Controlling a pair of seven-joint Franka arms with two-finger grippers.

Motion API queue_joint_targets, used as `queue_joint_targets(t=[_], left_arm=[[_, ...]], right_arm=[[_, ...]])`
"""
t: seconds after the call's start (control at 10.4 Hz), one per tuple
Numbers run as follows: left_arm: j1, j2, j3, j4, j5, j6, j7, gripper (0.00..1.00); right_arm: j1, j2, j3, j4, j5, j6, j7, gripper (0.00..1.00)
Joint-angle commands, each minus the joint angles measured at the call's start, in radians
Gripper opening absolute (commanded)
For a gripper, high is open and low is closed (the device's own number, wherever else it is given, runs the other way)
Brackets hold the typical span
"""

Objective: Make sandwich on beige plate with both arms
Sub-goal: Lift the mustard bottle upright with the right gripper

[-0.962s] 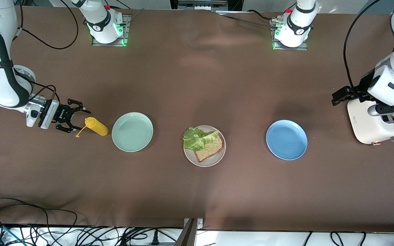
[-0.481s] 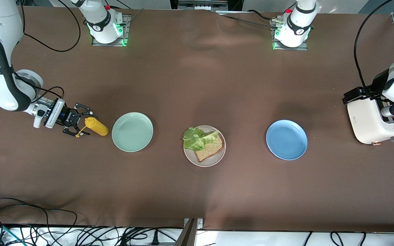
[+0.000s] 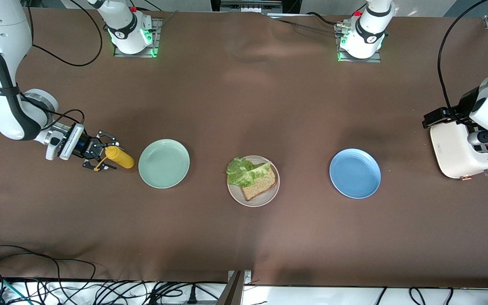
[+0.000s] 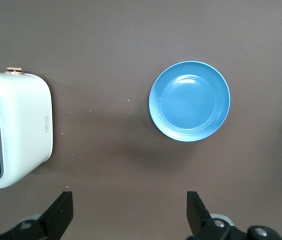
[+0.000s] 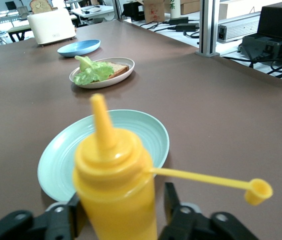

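Observation:
The beige plate [image 3: 265,199] sits mid-table with one brown bread slice [image 3: 262,184] on it and a ruffled lettuce leaf [image 3: 244,171] on top. In the right wrist view the same plate [image 5: 101,82] and lettuce [image 5: 92,72] show past the mint plate. My right gripper [image 3: 108,152] is low at the right arm's end of the table. Its fingers straddle the body of a standing yellow squeeze bottle [image 3: 121,157] [image 5: 116,190], open, with a gap showing at one finger [image 5: 171,200]. My left gripper [image 3: 432,117] [image 4: 129,212] hangs open over the toaster's edge, holding nothing.
A mint-green plate [image 3: 163,163] lies beside the bottle's nozzle, and the bottle's tethered cap [image 5: 258,190] hangs open. A blue plate [image 3: 355,173] [image 4: 189,100] lies toward the left arm's end. The white toaster [image 3: 460,152] [image 4: 16,125] stands there with a brown slice [image 5: 40,6] in its slot.
My right gripper slid along the table to the yellow bottle and its fingers narrowed around the body. The left arm shifted a little over the toaster, still open.

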Motion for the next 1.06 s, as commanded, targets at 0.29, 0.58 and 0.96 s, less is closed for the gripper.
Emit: queue_joint_targets(t=[0.29, 0.58, 0.96], left_arm=[[0.002, 0.001, -0.012, 0.0, 0.033, -0.009, 0.018, 1.0], [0.0, 0.0, -0.014, 0.0, 0.031, -0.008, 0.016, 1.0], [0.002, 0.001, -0.011, 0.0, 0.031, -0.009, 0.018, 1.0]], right_arm=[[-0.008, 0.008, 0.008, 0.066, -0.074, -0.001, 0.153, 0.0], [0.007, 0.005, 0.028, 0.239, -0.352, -0.008, 0.526, 0.0], [0.087, -0.01, 0.078, 0.442, -0.735, -0.013, 0.942, 0.0]])
